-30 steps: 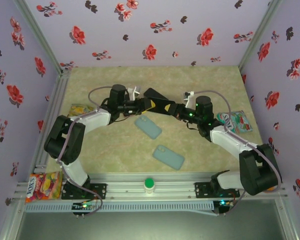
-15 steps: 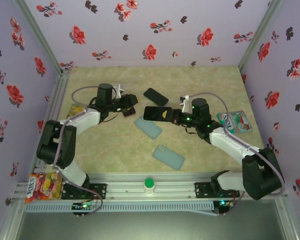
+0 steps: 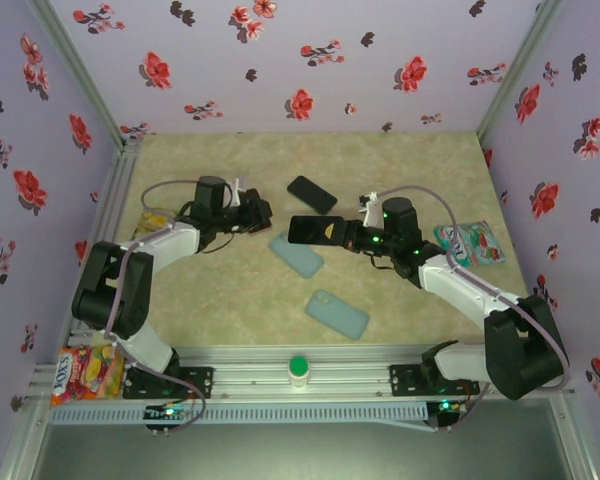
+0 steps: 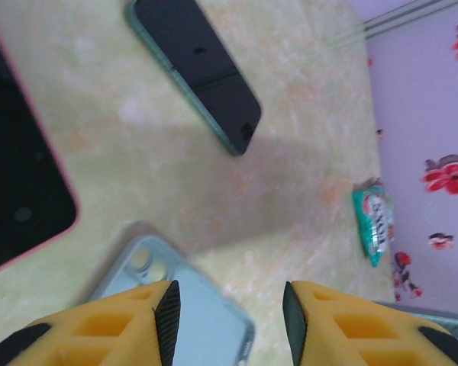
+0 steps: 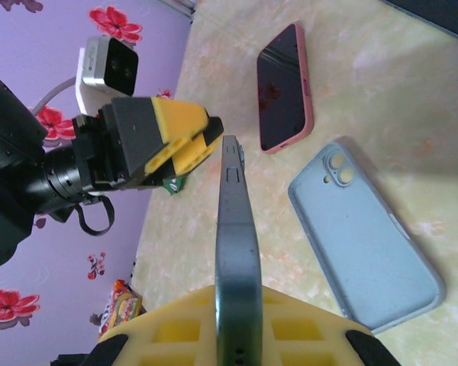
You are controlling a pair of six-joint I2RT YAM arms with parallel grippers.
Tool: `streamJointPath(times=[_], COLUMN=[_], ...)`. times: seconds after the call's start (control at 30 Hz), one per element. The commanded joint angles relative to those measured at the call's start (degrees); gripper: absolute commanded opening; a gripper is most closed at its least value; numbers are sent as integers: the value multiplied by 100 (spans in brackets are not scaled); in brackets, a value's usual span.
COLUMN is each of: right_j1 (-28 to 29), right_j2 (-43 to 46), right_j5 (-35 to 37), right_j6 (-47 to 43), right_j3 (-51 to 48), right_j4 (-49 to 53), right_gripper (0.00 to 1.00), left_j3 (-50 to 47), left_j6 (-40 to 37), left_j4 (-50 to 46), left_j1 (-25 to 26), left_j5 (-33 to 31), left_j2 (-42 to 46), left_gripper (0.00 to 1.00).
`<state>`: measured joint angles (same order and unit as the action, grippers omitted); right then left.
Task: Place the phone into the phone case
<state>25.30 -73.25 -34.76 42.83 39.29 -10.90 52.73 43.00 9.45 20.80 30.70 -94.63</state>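
1. Reference item. A light blue phone case, here called the far case (image 3: 296,254) (image 4: 206,314) (image 5: 366,236), lies flat on the table (image 3: 410,160) with its camera cutout showing. All positions below are given relative to it.

2. Right gripper (image 3: 338,232) (image 5: 238,301). It is closed on the held phone (image 3: 310,229) (image 5: 235,221). The phone is clamped by its flat faces between the yellow fingers (image 5: 175,324). The wrist view shows it edge-on, with the side buttons visible. The phone hangs in the air just beyond the far end of the far case and does not touch it.

3. Left gripper (image 3: 260,212) (image 4: 229,313) (image 5: 185,141). Its jaws stand apart with nothing between them. It hovers to the left of the far case, just past the case's far left corner. In its wrist view, the camera end of the case lies just left of the gap.

4. Other items.
- A pink-edged phone (image 4: 19,183) (image 5: 284,88) lies screen up just beside the far case, on its far left side, close to the left gripper.
- A dark phone (image 3: 311,194) (image 4: 198,72) lies screen up farther back from the far case, beyond the held phone.
- A second blue case, the near case (image 3: 337,314), lies empty in front of the far case and slightly to its right, apart from it.
- A green snack packet (image 3: 470,243) (image 4: 372,227) lies well to the right of the far case.

5. Task status. The far case holds no phone.
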Motion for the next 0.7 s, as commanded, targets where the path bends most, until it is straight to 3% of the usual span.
streamJointPath(times=[0.0, 0.67], right_j1=[48, 166], right_j2=[133, -64], right_j5=[83, 530], right_j6=[10, 558], right_j3=[-4, -612], right_j4=[-142, -950], right_gripper=[0, 0], left_j3=[-130, 217], left_j6=[-415, -583], left_j4=[-381, -71], left_j1=[113, 305], left_j5=[-256, -485], left_j2=[26, -1207], left_gripper=[44, 43])
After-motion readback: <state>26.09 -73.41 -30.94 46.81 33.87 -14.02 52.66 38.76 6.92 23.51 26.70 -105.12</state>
